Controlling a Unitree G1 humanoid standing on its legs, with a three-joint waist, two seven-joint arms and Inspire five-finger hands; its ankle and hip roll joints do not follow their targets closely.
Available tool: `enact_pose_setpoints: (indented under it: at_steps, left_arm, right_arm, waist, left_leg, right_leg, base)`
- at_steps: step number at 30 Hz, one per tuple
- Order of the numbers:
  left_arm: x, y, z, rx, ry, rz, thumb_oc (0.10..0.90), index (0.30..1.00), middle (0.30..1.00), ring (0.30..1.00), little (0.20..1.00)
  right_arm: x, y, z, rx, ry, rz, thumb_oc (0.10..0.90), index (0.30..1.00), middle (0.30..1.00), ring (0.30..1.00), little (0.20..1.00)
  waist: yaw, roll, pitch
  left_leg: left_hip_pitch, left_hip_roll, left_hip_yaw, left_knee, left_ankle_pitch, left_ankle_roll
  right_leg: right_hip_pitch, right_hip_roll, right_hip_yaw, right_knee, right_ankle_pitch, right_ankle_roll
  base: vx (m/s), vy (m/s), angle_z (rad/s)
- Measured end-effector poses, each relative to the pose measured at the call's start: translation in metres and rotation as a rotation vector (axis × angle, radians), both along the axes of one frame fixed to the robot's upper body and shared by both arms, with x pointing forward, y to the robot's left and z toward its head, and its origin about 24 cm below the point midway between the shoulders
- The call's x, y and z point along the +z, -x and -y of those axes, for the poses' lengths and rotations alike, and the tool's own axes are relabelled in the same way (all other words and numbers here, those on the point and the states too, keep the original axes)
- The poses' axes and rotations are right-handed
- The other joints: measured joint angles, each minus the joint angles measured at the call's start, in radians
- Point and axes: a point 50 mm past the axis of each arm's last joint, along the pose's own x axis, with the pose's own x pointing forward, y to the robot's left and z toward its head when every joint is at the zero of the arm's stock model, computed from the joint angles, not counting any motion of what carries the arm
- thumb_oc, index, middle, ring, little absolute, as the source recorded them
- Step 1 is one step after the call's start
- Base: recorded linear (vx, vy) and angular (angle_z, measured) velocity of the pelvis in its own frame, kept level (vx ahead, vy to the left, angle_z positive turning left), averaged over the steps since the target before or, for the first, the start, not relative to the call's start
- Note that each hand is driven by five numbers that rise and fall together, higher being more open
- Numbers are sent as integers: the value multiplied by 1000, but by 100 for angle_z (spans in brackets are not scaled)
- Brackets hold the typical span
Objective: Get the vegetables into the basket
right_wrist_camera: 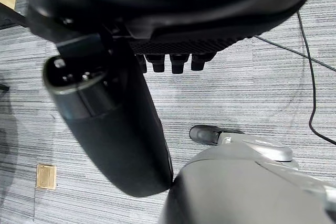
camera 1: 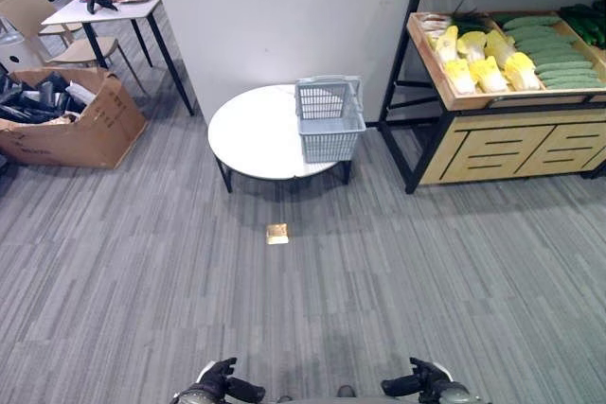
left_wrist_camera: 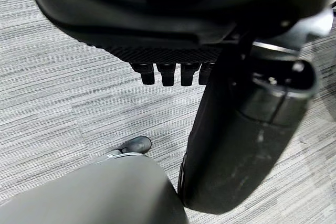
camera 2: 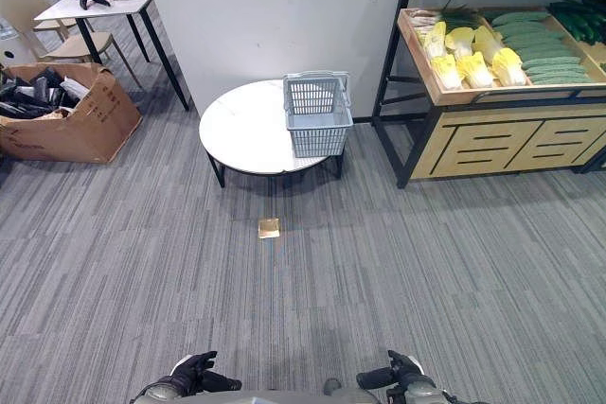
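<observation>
Reaching the vegetables (camera 1: 516, 59) on the shelf (camera 1: 511, 144) at 2 o'clock risks clipping the desk (camera 1: 256, 134) bearing the basket (camera 1: 329, 118) at 12, with left hand (camera 1: 220, 382) and right hand (camera 1: 419, 381) empty, fingers relaxed.

Both hands are black: the left hand (camera 1: 220, 383) shows at 7 o'clock in the left eye view, the right hand (camera 1: 421, 380) at 5 o'clock, each joined to a silver-grey wrist cuff. Up close, the left hand's fingers (left_wrist_camera: 164, 74) are short, blunt, square-tipped stubs in a row beneath a finely knurled black palm pad. The right hand's fingers (right_wrist_camera: 177, 62) look the same. Each thumb is a thick, glossy black, rounded shell with faint scuffs.
</observation>
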Motion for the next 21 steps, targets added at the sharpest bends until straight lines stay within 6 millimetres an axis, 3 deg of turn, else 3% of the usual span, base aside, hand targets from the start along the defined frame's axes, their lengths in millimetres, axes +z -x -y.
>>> enact_pose_setpoints:
  at_steps: [9, 21]
  left_arm:
    - [0, 2, -1, 1, -3, -4, 900, 1000, 1000, 1000, 1000]
    - [0, 2, -2, 2, -4, -5, 900, 1000, 1000, 1000, 1000]
  right_arm:
    - [-2, 10, 2, -6, 8, -29, 900, 1000, 1000, 1000, 1000]
    - [-6, 48, 8, -33, 23, -148, 900, 1000, 1000, 1000, 1000]
  waist:
    - [1, -7, -8]
    - [0, -8, -7]
  left_leg:
    - [0, 0, 0, 2, 1, 1]
    - [-3, 0, -2, -3, 0, 0]
  right_leg:
    - [0, 0, 0, 0, 0, 0]
    - [-1, -1, -5, 0, 0, 0]
  base:
    - [-15, 0, 0]
    - [2, 3, 0]
